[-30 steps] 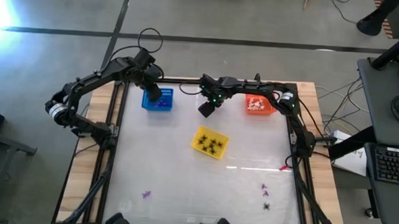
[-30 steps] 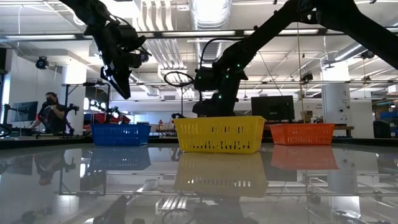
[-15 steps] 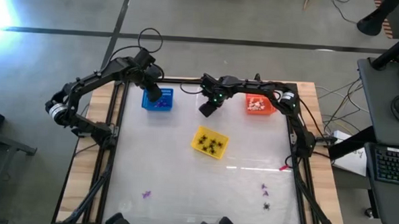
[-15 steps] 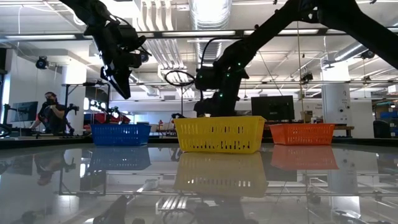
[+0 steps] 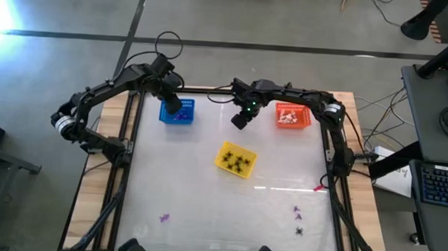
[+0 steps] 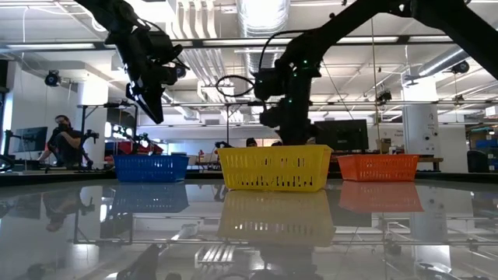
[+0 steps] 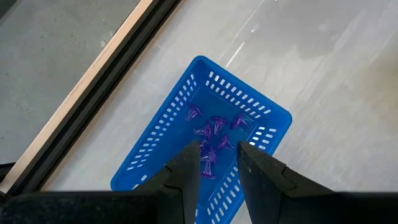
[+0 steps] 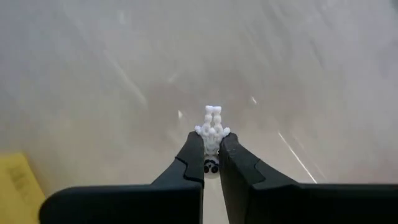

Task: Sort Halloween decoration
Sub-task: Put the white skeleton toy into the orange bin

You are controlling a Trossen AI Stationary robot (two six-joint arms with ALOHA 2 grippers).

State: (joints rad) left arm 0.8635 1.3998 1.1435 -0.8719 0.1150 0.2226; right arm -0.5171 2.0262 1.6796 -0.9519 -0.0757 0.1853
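Our right hand (image 8: 211,152) pinches a white piece (image 8: 212,127) above the table's (image 5: 206,193) twelve o'clock edge. Our left hand (image 7: 217,165) hovers half spread over the blue basket (image 7: 180,118). Most pieces are sorted; purple and black bits (image 5: 299,216) wait near five o'clock.

We record: grey concrete floor (image 5: 55,12) crossed by dark seams; ceiling ducts (image 6: 261,19) and strip lights overhead; a monitor (image 6: 346,134) at the back; a seated person (image 6: 64,141) far off; a desk with keyboard (image 5: 439,184) beside the tabletop (image 5: 206,193)
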